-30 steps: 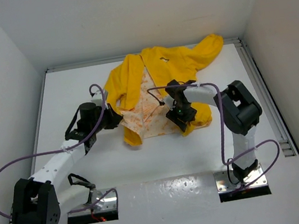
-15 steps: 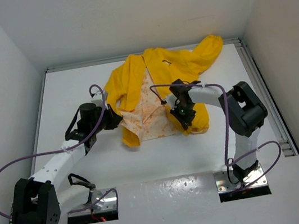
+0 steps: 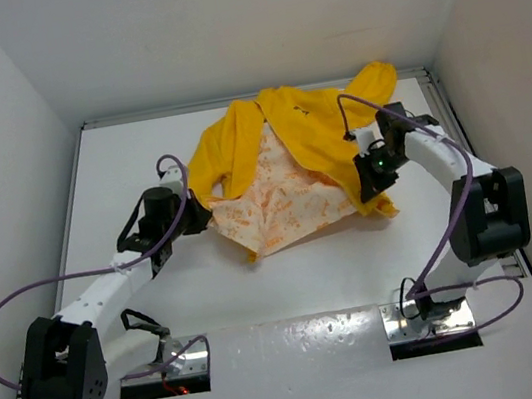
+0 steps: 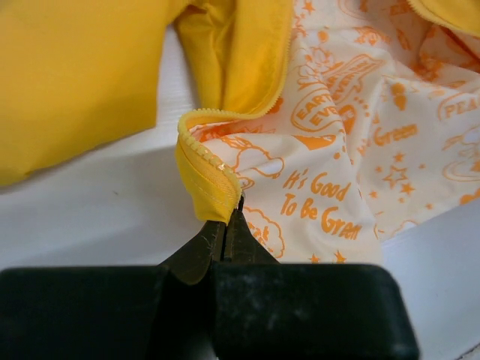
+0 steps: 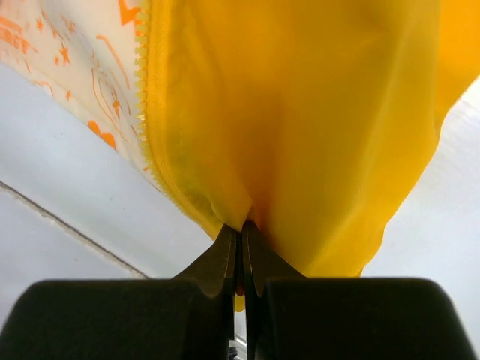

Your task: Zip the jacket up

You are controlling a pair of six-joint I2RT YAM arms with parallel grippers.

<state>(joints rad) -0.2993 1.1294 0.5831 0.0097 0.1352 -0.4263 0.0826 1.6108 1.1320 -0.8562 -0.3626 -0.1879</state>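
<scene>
1. Left end effector (image 4: 227, 217) is pinched shut on the jacket (image 3: 285, 161) bottom corner, at the zipper teeth (image 4: 210, 161) of one front edge.
2. Right end effector (image 5: 241, 229) is clamped on yellow fabric beside the other zipper edge, on the right side of the jacket.
3. Jacket lies open on the white surface (image 3: 127, 151), middle toward the far side, orange-printed lining (image 3: 287, 206) up, one sleeve (image 3: 369, 82) near the back right corner.
4. Surface is boxed by plain white walls (image 3: 218, 25) on left, back and right.

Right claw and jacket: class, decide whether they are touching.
Touching. The right wrist view shows the right claw shut tight on a yellow fold of the jacket, beside its zipper edge.
</scene>
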